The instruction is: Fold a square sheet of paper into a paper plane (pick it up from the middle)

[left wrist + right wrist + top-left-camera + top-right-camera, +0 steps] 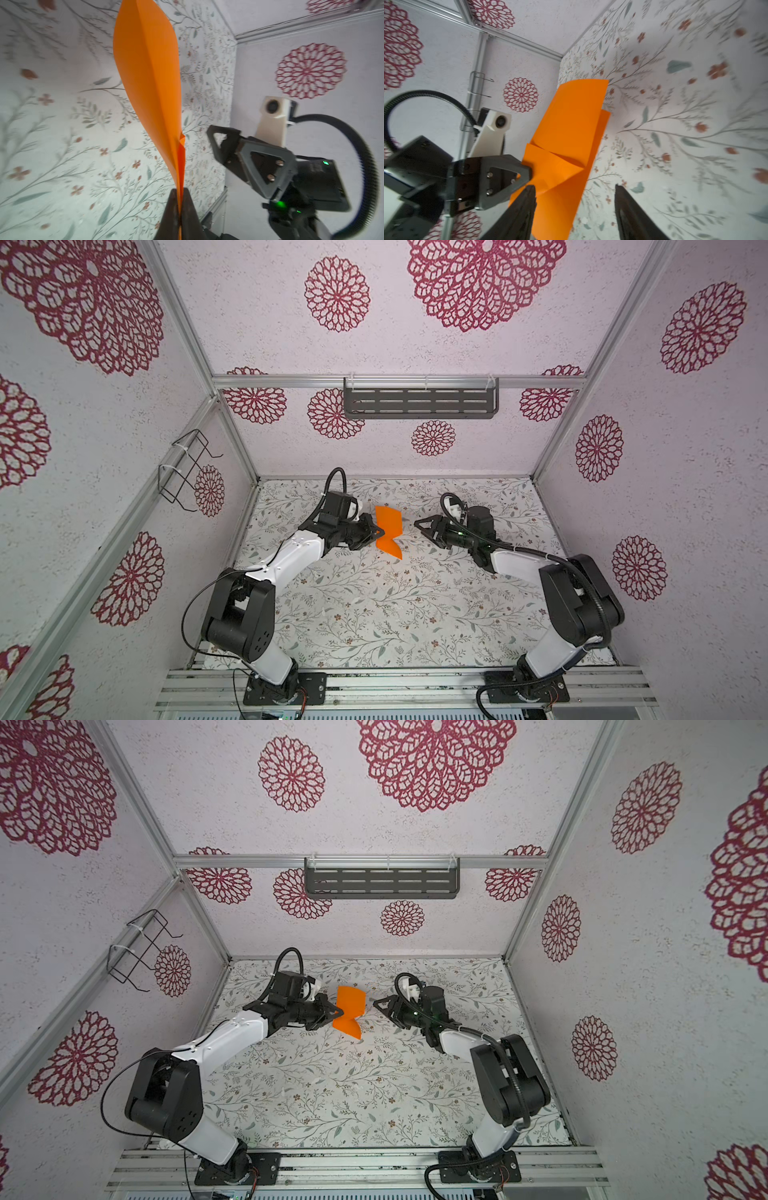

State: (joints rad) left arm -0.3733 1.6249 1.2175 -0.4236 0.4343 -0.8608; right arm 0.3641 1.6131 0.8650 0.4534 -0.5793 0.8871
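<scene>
Pale walls stamped with dark red rosettes box in a surface (374, 614) printed with leafy sprigs, and a dark slotted shelf (420, 403) hangs on the back rail. The left arm (286, 556) rises from the near rail, bends at its black elbow and stretches its white forearm toward the far middle, wrist turned so the left claw (380, 533) slants downward and points across at its partner. That claw is pinched tight on the middle of the square sheet of paper (390, 522). The bright orange sheet stands on edge and bows out to either side of the pinch, creased where the fingers bite, as the left wrist view (149, 72) shows. The right arm (519, 564) mirrors this pose from the other side. Its right claw (420, 528) is spread apart, near the sheet's free edge but clear of it in both top views. A small green light (279, 204) glows on its wrist.
</scene>
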